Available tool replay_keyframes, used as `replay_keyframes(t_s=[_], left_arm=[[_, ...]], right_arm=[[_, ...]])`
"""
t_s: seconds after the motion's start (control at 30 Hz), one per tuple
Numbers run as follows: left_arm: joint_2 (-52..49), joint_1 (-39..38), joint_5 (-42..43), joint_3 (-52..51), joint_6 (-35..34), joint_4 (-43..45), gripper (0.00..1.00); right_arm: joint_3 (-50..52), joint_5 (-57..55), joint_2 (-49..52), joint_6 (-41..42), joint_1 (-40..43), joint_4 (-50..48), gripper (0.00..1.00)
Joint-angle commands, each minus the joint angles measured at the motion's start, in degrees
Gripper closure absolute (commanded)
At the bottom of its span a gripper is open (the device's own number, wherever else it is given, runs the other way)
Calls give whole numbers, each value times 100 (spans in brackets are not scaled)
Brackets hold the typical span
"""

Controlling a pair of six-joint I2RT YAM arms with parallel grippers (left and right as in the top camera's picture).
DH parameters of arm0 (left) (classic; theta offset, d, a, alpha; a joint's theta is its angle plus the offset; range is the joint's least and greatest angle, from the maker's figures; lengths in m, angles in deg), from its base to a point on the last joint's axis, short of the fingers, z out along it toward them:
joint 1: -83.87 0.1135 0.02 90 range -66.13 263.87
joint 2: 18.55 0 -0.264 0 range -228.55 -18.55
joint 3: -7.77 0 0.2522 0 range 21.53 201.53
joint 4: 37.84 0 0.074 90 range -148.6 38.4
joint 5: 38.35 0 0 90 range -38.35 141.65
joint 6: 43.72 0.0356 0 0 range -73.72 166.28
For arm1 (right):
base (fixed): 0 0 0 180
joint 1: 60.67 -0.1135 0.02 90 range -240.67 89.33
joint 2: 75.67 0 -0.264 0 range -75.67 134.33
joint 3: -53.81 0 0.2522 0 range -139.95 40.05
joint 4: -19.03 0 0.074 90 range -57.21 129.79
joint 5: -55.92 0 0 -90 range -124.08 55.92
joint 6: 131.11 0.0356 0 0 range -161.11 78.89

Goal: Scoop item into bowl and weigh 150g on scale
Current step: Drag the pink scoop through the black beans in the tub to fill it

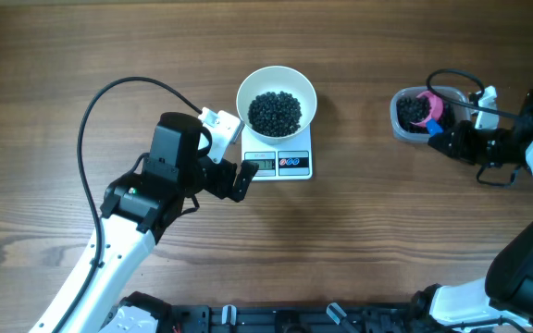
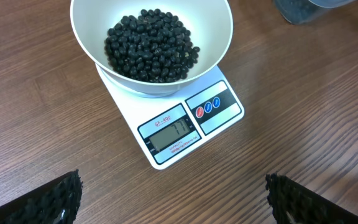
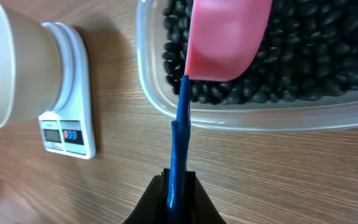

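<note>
Digits on the scale (image 2: 185,124) blur; the bowl (image 1: 277,97) of beans (image 1: 275,112) sits on it, near the desk's (image 1: 109,37) middle. Beside it the left gripper (image 1: 232,153) gapes; the right gripper (image 3: 178,196) pinches a scoop (image 3: 229,37) that hides part of the tub (image 3: 291,118).

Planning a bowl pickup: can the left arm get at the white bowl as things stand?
Probably yes: left end effector open, empty, facing the bowl on the scale; nothing between.

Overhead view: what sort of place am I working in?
Probably a robot test bench: wood-grain table, small white square kitchen scale under a round white bowl of black beans, pink scoop in a clear plastic tub.
</note>
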Motion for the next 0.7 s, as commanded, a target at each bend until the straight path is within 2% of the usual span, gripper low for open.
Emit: replay_keyframes(t_s=[0.0, 0.27, 0.47, 0.67], left_arm=[[-44, -20, 48, -28, 66, -4, 0], [-44, -20, 50, -28, 66, -2, 0], [-44, -20, 50, -28, 66, -4, 0], [-44, -20, 48, -28, 66, -4, 0]], right_arm=[[-42, 573, 74, 20, 15, 37, 96], [-42, 719, 74, 28, 118, 210, 96], [-42, 807, 74, 157, 509, 223, 96], [-42, 1563, 74, 175, 914, 249, 96]])
